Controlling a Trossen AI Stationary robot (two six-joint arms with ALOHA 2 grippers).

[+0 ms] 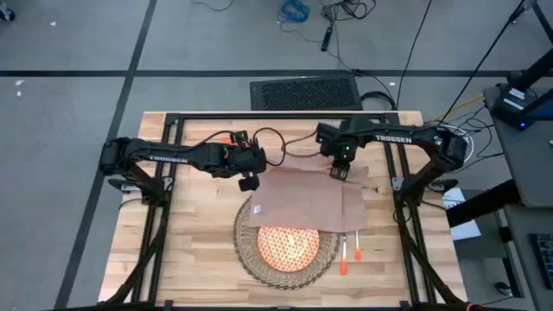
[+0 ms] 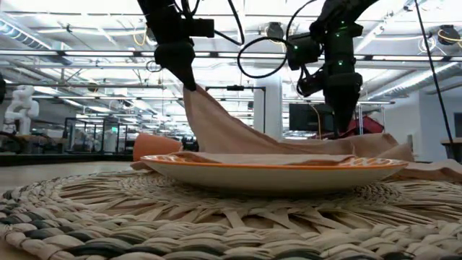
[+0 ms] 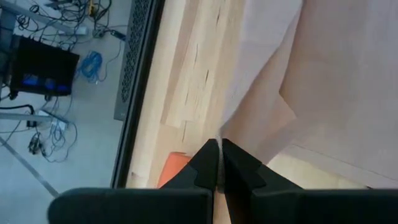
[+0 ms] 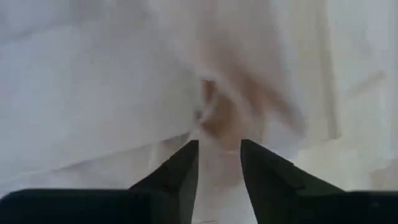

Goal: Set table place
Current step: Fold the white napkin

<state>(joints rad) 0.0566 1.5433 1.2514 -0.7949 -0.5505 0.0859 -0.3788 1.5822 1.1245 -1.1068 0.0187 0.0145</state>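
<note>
Left gripper (image 1: 249, 182) pinches a beige napkin (image 1: 307, 200) above the wooden worktop (image 1: 190, 250); right gripper (image 1: 340, 172) fingers stand apart over it.

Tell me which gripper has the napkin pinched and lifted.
The left gripper: its fingers are shut on a raised corner of the napkin. The right gripper is open, fingers straddling the cloth.

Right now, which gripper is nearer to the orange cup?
Left. The left gripper holds the napkin corner just beside the cup; the right gripper is at the napkin's opposite far corner.
</note>
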